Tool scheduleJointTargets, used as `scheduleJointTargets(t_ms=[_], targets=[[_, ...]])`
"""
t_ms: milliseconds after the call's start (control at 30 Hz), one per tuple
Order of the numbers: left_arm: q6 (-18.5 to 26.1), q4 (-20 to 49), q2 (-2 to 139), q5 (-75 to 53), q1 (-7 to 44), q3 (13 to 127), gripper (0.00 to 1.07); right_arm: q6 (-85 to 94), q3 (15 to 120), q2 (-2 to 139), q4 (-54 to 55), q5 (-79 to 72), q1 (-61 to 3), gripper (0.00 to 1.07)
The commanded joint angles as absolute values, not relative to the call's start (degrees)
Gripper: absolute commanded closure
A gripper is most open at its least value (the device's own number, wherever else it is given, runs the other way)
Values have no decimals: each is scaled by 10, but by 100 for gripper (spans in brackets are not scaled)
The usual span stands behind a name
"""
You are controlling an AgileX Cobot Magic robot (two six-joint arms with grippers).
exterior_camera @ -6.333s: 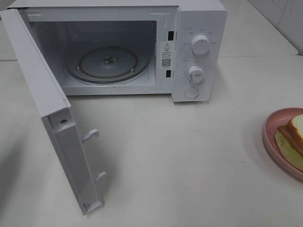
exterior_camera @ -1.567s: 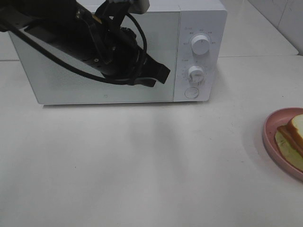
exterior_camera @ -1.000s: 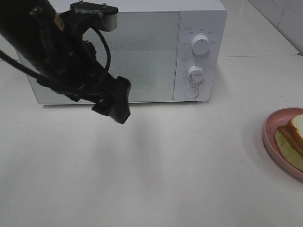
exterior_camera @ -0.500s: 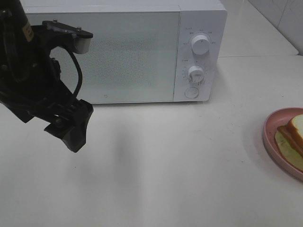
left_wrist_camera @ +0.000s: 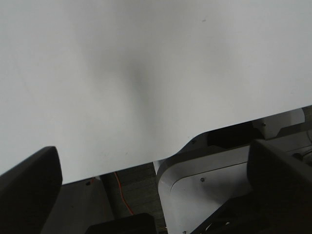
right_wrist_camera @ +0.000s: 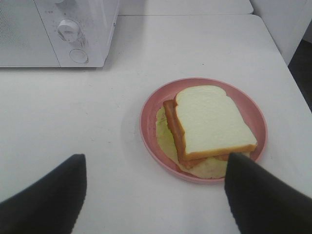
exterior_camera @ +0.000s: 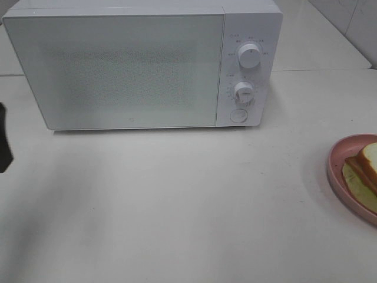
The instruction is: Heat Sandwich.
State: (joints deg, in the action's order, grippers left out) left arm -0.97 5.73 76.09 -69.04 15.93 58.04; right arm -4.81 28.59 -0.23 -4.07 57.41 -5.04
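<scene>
In the exterior high view a white microwave (exterior_camera: 141,65) fills the upper left and upper middle of the frame. Its door is closed, and two round knobs (exterior_camera: 249,54) and a round button sit on the panel at its right side. The microwave stands on a pale white table (exterior_camera: 194,200).

The sandwich (exterior_camera: 366,171) is at the right edge of this frame, a little below the middle, and it lies on a pink plate (exterior_camera: 337,171) that the frame edge cuts. It is well apart from the microwave. The right wrist view shows it whole: a slice of white bread on top, a brown filling under it and a yellow-green layer at the bottom.

The right gripper (right_wrist_camera: 156,195) hangs above the table, near the plate. Its two dark fingers (right_wrist_camera: 46,197) stand wide apart and hold nothing; the plate's near rim shows between them.

The left gripper (left_wrist_camera: 156,185) is also spread wide and empty. Its fingers (left_wrist_camera: 29,178) are over the table edge, with a part of the robot base visible below. In the exterior high view only a small dark piece shows at the left edge, in the middle.
</scene>
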Motion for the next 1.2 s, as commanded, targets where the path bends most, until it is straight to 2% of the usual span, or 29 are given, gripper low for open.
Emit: scheduleJointTargets(t_ms=[33,67,200,467,767,1200], targets=[[-7,63,709,-697,88,524,8,-44,285,-18,-39,570,-46,32],[-12,63,675,-694,53,496,8,-44,285,-18,-39,570,-46,32],[-17,62,595,-681,15,449,8,-43,285,-18,-39,570,-46,32],[-17,28,419,-649,9,381,8,-43,285,-18,-39,570,-46,32],[-17,33,221,-608,9,299,8,-44,285,-18,-39,570,-46,32],[-7,33,41,-613,9,295,8,-44,285,-18,-39,570,-46,32]])
